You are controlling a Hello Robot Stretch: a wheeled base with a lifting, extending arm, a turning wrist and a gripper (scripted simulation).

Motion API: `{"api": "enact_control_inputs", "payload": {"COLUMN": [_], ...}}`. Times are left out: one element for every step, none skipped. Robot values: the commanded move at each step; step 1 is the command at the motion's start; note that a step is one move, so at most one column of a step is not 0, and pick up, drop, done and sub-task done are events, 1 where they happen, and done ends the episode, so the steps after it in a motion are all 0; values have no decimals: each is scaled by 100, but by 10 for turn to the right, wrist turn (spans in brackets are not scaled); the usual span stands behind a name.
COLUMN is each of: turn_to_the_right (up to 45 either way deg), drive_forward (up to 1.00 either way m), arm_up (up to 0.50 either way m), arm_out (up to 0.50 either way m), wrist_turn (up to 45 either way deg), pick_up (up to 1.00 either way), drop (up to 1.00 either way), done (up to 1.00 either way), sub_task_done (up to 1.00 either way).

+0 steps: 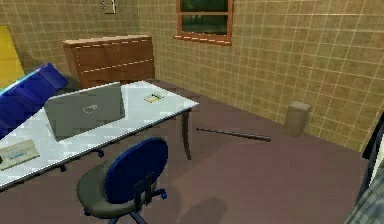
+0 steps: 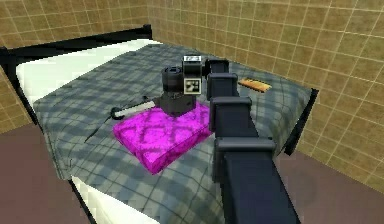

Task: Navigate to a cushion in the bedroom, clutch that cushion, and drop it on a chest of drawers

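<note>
A bright magenta quilted cushion (image 2: 160, 135) lies flat on a bed with a grey checked blanket (image 2: 90, 100). My arm, a dark bar (image 2: 240, 150), reaches up over the bed to two white marker squares (image 2: 193, 75). The gripper's dark body stands at the cushion's far edge, its thin fingers (image 2: 130, 104) pointing left over the blanket. I cannot tell whether the gripper (image 2: 120, 108) holds anything. A wooden chest of drawers (image 1: 108, 58) stands against the tiled back wall in the forward view's upper left.
A white desk (image 1: 150, 115) with a grey laptop (image 1: 84, 108) and a blue office chair (image 1: 128, 178) fill the forward view's left. A thin black rod (image 1: 232, 133) and a small bin (image 1: 296, 117) rest on the open brown floor. A small orange object (image 2: 254, 85) lies on the bed.
</note>
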Motion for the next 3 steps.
{"api": "enact_control_inputs", "payload": {"turn_to_the_right": [0, 0, 0], "drive_forward": [0, 0, 0], "arm_up": [0, -26, 0], "arm_out": [0, 0, 0], "wrist_turn": [60, 0, 0], "pick_up": [0, 0, 100], "drop": [0, 0, 0], "done": [0, 0, 0], "sub_task_done": [0, 0, 0]}}
